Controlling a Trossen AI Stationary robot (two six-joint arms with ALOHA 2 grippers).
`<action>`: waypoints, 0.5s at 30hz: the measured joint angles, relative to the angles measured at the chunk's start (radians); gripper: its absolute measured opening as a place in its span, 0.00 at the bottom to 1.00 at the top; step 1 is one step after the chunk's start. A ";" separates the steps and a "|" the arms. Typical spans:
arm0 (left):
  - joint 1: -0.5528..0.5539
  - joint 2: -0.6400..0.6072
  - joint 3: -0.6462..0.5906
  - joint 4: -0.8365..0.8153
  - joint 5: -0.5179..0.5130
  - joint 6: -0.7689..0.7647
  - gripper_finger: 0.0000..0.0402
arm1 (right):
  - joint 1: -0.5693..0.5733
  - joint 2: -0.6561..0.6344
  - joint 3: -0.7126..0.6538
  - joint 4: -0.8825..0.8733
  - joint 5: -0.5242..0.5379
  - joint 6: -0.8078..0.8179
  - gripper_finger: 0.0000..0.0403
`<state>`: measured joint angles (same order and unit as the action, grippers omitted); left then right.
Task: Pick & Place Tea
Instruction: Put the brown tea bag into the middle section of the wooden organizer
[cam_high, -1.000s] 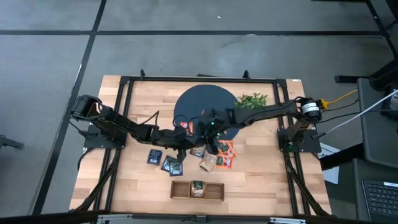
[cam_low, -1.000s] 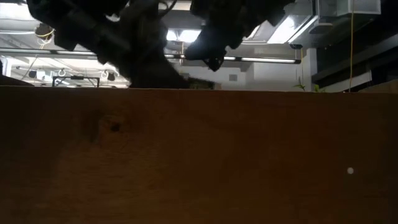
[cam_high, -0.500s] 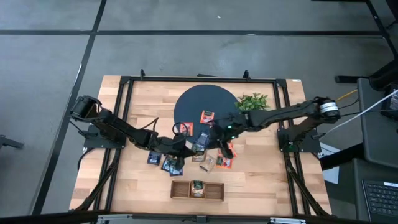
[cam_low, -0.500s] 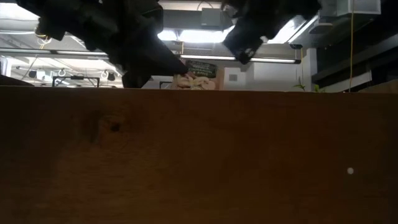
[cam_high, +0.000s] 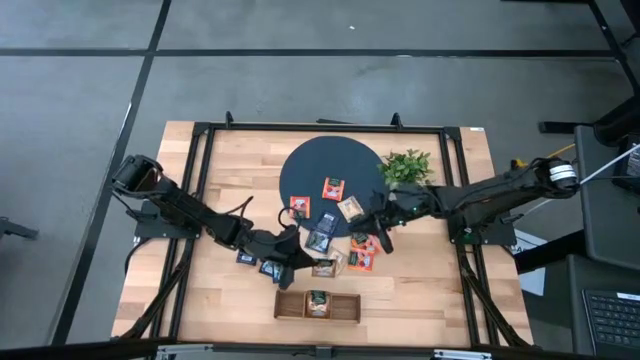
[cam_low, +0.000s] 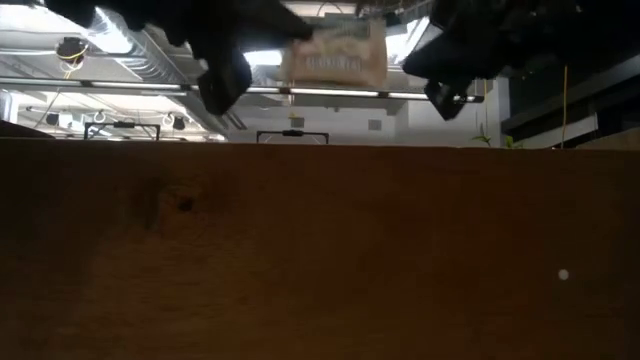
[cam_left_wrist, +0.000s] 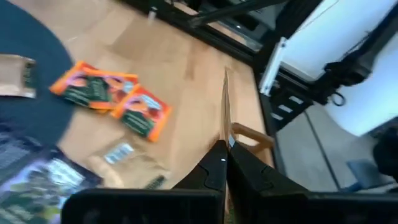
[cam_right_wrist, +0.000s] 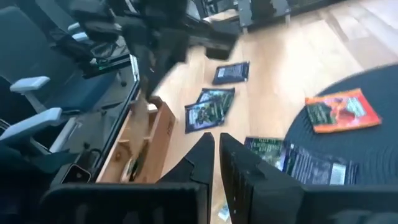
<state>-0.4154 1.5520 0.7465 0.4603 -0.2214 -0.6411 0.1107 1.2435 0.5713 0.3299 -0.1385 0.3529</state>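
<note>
- Left gripper (cam_high: 312, 266), jaws clamped on a beige tea sachet (cam_high: 326, 267), hangs above the wooden tabletop (cam_high: 420, 290), between the dark round mat (cam_high: 330, 165) and the wooden tray (cam_high: 318, 305).
- In the low view the held sachet (cam_low: 335, 52) shows clear of the tabletop edge, lifted into the air beside the left gripper's dark fingers (cam_low: 222, 75).
- The left wrist view looks along the sachet's thin edge (cam_left_wrist: 225, 112), pinched between the two fingers (cam_left_wrist: 208, 171).
- Right gripper (cam_high: 381, 237), jaws drawn narrow and holding nothing that can be seen, hovers just off the mat's rim on the plant (cam_high: 407, 165) side, over the orange-red sachets (cam_high: 362, 255).
- Other sachets: an orange-red one (cam_high: 333, 187) and a beige one (cam_high: 350, 208) lie on the mat; another orange-red one (cam_high: 299, 207) and a dark one (cam_high: 321, 234) sit at the mat's near rim.
- More dark sachets (cam_high: 247, 255) lie on the bare wood off the mat, under the left arm.
- One sachet (cam_high: 318, 303) rests in the tray's middle compartment.
- The tabletop is pale butcher-block wood inside a black metal frame (cam_high: 200, 140), standing on a grey floor (cam_high: 100, 90).
- The low view looks into a room with bright ceiling strip lights (cam_low: 330, 95) beyond the tabletop.
- The right wrist view takes in office chairs (cam_right_wrist: 37, 99) beside the tabletop.
</note>
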 joint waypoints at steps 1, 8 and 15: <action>-0.014 0.000 0.003 0.000 0.001 -0.001 0.00 | 0.005 0.001 -0.013 0.013 0.010 0.010 0.07; -0.108 0.040 0.004 0.061 -0.039 -0.083 0.00 | 0.062 0.002 -0.049 0.021 0.106 0.012 0.07; -0.141 0.160 0.004 0.179 -0.111 -0.178 0.00 | 0.090 0.002 -0.049 0.053 0.146 0.009 0.07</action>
<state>-0.5568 1.7120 0.7502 0.6392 -0.3324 -0.8191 0.2003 1.2453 0.5224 0.3826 0.0078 0.3622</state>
